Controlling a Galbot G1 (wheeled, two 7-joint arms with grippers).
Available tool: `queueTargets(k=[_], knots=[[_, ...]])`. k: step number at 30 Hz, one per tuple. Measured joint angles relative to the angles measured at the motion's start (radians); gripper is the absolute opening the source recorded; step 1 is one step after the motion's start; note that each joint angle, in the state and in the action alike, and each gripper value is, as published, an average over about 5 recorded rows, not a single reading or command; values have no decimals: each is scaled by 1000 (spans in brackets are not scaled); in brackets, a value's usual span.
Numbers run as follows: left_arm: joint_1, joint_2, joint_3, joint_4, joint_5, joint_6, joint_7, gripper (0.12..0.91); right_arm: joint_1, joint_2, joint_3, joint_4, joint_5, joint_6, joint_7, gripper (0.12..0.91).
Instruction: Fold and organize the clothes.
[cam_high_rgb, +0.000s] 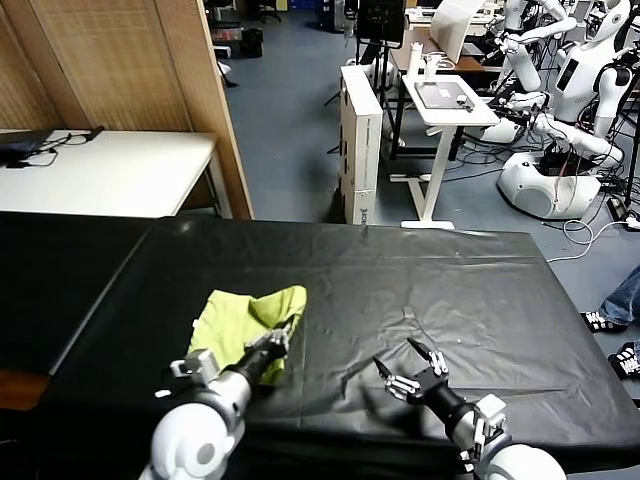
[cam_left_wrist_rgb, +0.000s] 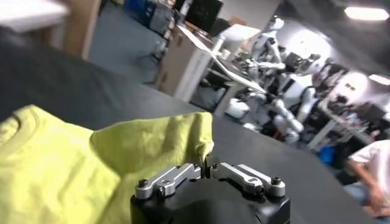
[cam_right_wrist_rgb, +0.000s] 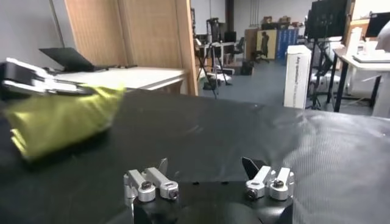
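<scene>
— Which step are you on?
— Folding: my left gripper (cam_high_rgb: 290, 327) pinches the T-shirt's (cam_high_rgb: 240, 325) edge, jaws nearly closed, on the black table (cam_high_rgb: 480, 290), left of centre.
— And next?
— Probably let go cleanly. My right gripper (cam_high_rgb: 410, 362) waits wide open, empty.
</scene>
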Motion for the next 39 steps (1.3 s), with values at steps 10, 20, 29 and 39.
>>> queueTargets(k=[10, 20, 29, 39], knots=[[4, 85, -50, -36, 51, -36, 41, 869, 145, 32, -135, 13, 202, -154, 162, 907], [49, 135, -118, -42, 90, -66, 41, 907, 330, 152, -336, -86, 221, -239, 267, 907], [77, 133, -151, -43, 110, -80, 30, 907, 397, 211, -400, -168, 214, -241, 257, 779], [82, 128, -192, -36, 113, -86, 30, 907, 369, 195, -360, -148, 213, -249, 261, 183]])
